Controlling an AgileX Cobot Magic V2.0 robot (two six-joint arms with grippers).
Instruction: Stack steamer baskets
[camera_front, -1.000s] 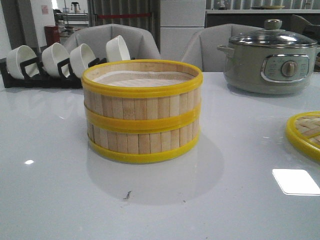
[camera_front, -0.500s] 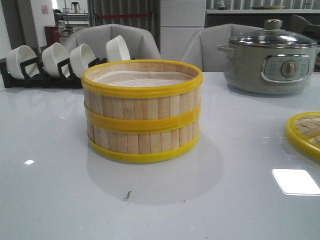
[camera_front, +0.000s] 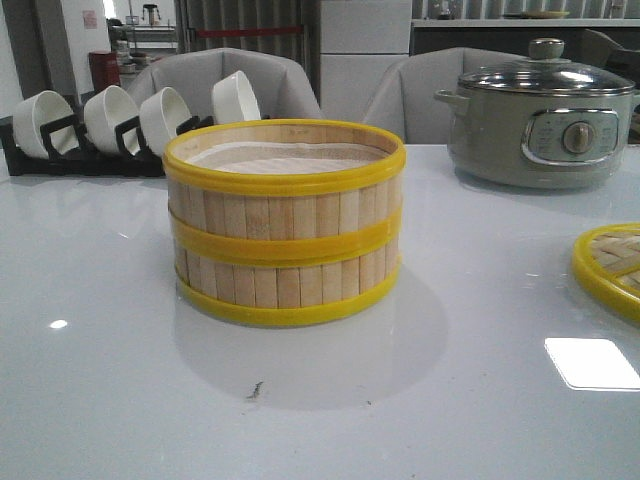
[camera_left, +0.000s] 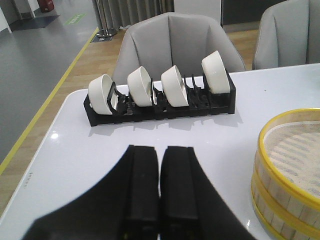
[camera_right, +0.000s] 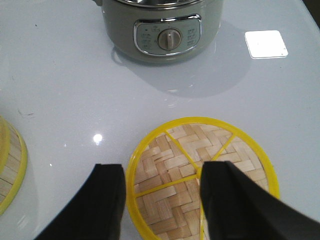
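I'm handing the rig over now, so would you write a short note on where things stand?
Left gripper: shut, empty, above the table short of the bowl rack.
Right gripper: open, empty, over the woven lid lying on the table.
Steamer baskets: stacked one on the other mid-table, rims lined up.
Done: stacking looks complete.
Left: nothing for the stack itself; the lid is still off.

steamer baskets (camera_front: 285, 225) bamboo slats, yellow rims maybe plastic; table (camera_front: 480, 400) glossy.

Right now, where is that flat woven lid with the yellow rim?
The lid lies flat at the table's right edge in the front view, in front of the grey pot, right of the stacked steamer baskets.
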